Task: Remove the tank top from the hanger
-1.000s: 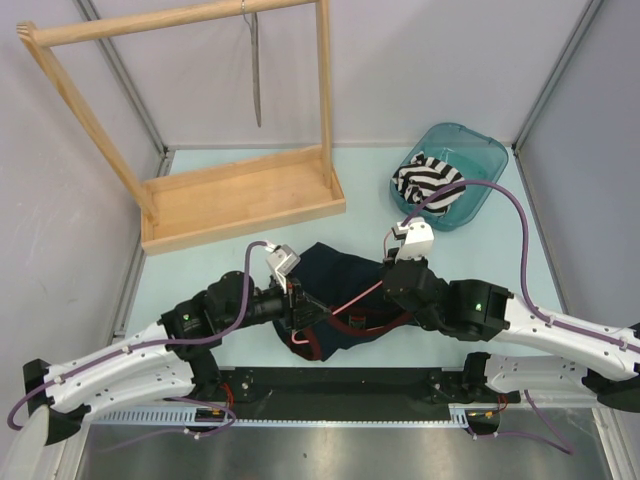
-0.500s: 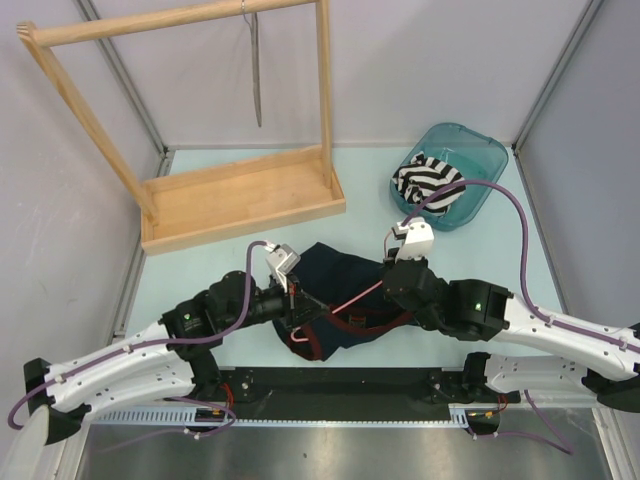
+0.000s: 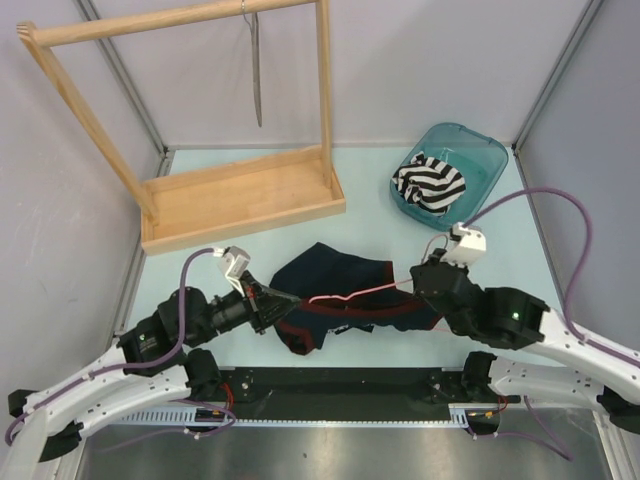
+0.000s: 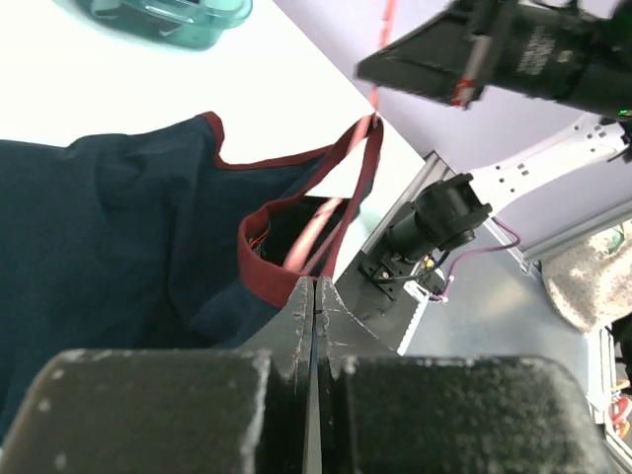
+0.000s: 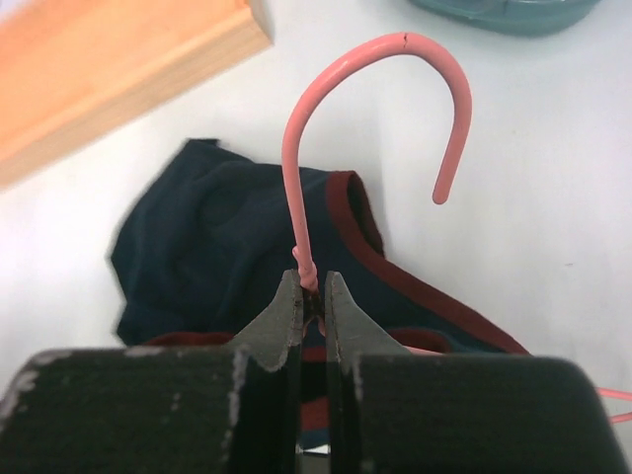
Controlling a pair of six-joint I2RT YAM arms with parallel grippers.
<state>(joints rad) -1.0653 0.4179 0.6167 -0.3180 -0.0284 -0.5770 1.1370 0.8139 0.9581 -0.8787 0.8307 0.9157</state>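
Observation:
The navy tank top (image 3: 345, 285) with dark red trim lies stretched on the table between my arms. A pink wire hanger (image 3: 350, 296) runs through it. My left gripper (image 3: 290, 299) is shut on the tank top's left edge; in the left wrist view its jaws (image 4: 316, 294) are pressed together at the red-trimmed opening (image 4: 259, 222). My right gripper (image 3: 418, 285) is shut on the hanger's neck (image 5: 296, 197) just below the hook (image 5: 395, 44), with the tank top (image 5: 217, 237) under it.
A wooden rack (image 3: 240, 195) with a hanging metal hook (image 3: 256, 80) stands at the back left. A teal tub (image 3: 480, 160) holding a black-and-white striped cloth (image 3: 428, 183) sits at the back right. The table's black front rail (image 3: 340, 380) lies just below the tank top.
Both arms have drawn apart, the left to the left and the right to the right. The tank top is stretched wider and the hanger has slid right.

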